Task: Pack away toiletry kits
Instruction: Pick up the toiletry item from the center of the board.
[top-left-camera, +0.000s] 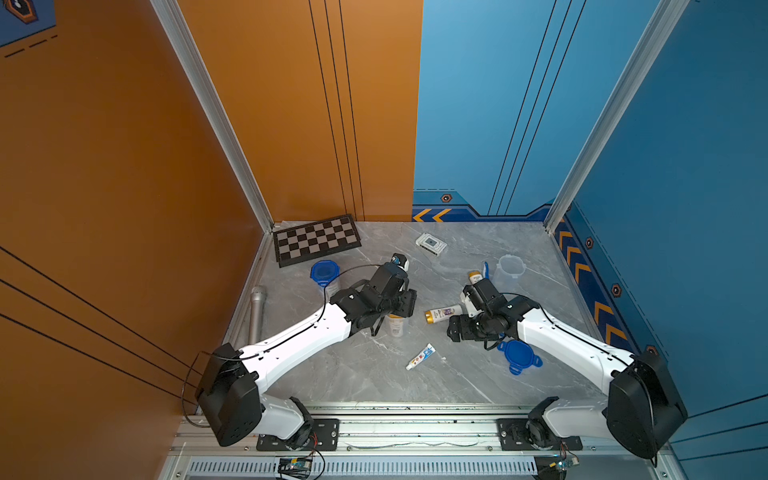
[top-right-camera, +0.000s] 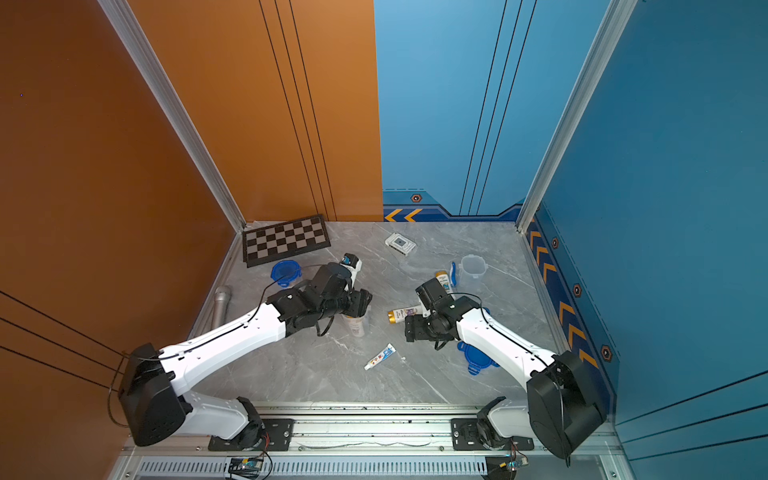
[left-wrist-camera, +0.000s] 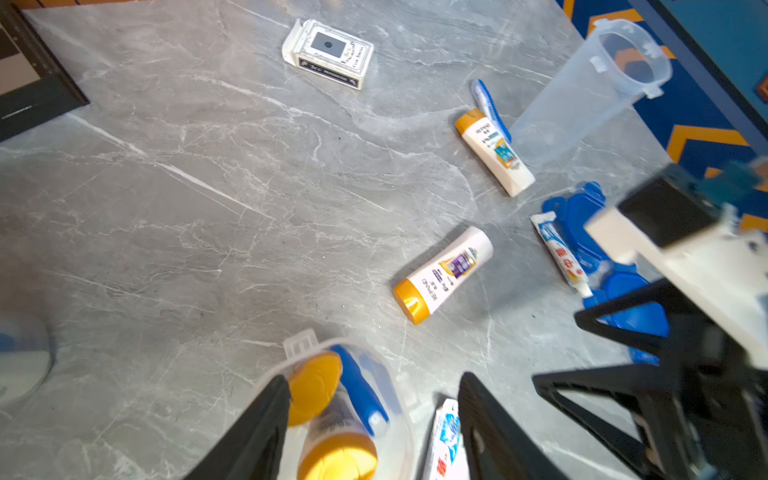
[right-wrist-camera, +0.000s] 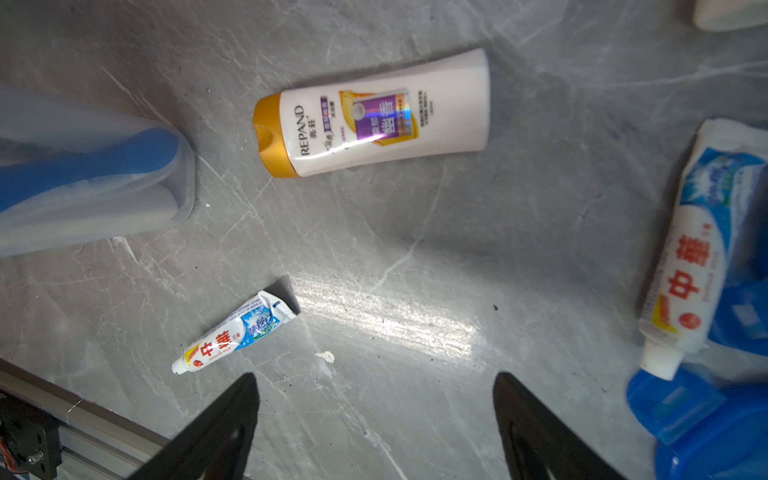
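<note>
My left gripper (left-wrist-camera: 374, 419) is open above a clear cup (left-wrist-camera: 399, 399) holding gold-capped bottles (left-wrist-camera: 316, 386) and a blue toothbrush (left-wrist-camera: 359, 386). In a top view this cup (top-left-camera: 395, 326) stands mid-table. A toothpaste tube (top-left-camera: 420, 356) lies on the table beside it. My right gripper (right-wrist-camera: 374, 415) hangs open over bare table. A purple-label bottle (right-wrist-camera: 374, 112) lies ahead of it. A second tube (right-wrist-camera: 690, 266) rests on a blue lid (top-left-camera: 519, 357). Another bottle (top-left-camera: 476, 276) and toothbrush (top-left-camera: 485, 270) lie by an empty cup (top-left-camera: 510, 270). A lidded cup (top-left-camera: 325, 276) stands back left.
A chessboard (top-left-camera: 316, 240) lies in the back left corner. A flat white box (top-left-camera: 431, 243) lies at the back middle. A grey microphone (top-left-camera: 257, 311) lies along the left table edge. Walls close in the left, back and right sides.
</note>
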